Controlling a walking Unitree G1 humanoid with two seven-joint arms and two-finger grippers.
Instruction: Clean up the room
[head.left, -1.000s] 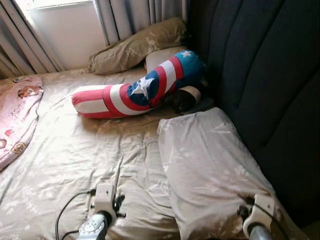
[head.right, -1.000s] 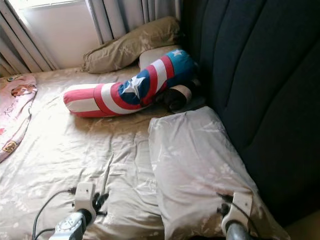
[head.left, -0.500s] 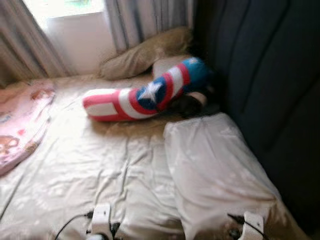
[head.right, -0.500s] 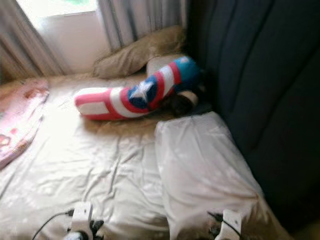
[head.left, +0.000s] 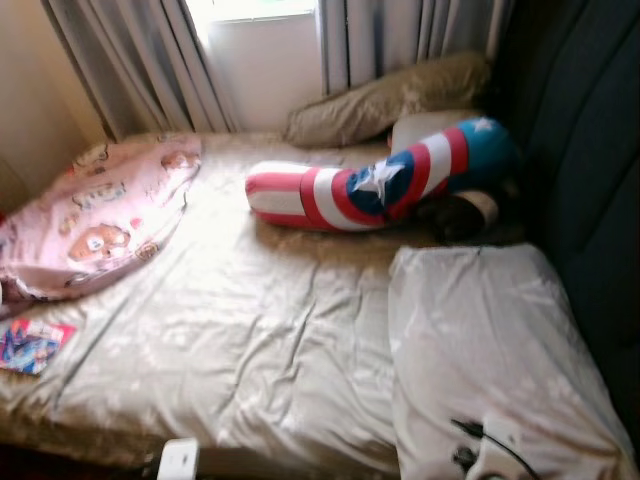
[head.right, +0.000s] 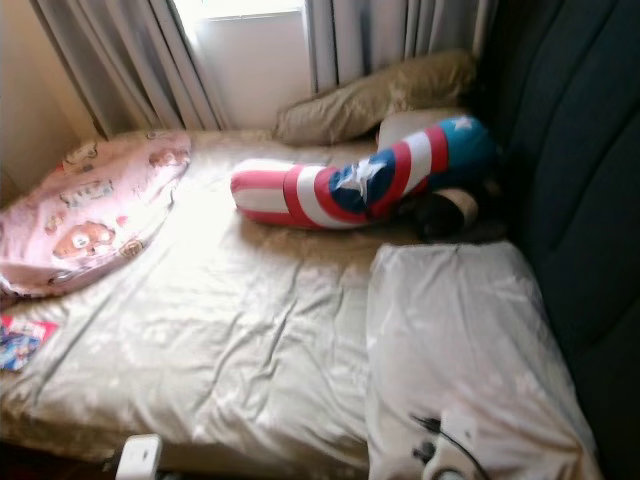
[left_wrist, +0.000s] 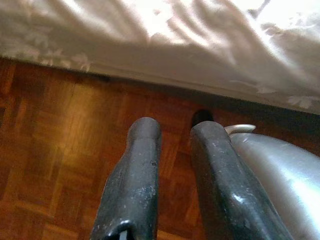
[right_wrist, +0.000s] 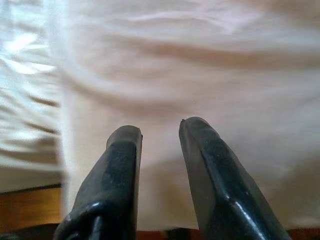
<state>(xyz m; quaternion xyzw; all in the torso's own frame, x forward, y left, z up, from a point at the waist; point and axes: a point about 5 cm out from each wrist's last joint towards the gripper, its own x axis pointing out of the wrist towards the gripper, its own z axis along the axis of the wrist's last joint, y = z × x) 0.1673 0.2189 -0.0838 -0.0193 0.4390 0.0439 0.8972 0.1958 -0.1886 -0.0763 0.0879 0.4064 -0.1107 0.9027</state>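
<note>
The left gripper hangs low by the edge of the bed, with its jaws spread a little and nothing between them. Its 2 black fingers point down at the brown wooden floor, just beside the hanging edge of the tan sheet. The right gripper also has its jaws spread a little and holds nothing. It points at the pale pillow, which is close in front of it but not between the jaws. That pillow lies on the bed beside the dark headboard. Further up the bed lies a long bolster pillow in red, white and blue with a white star. It is well apart from both grippers, and its blue end lies up by the headboard. A tan pillow sits behind it, under the grey curtains. A pink blanket with cartoon pictures is heaped on the far left side of the bed. A small bright packet lies near the bed's left edge, just below the blanket.
</note>
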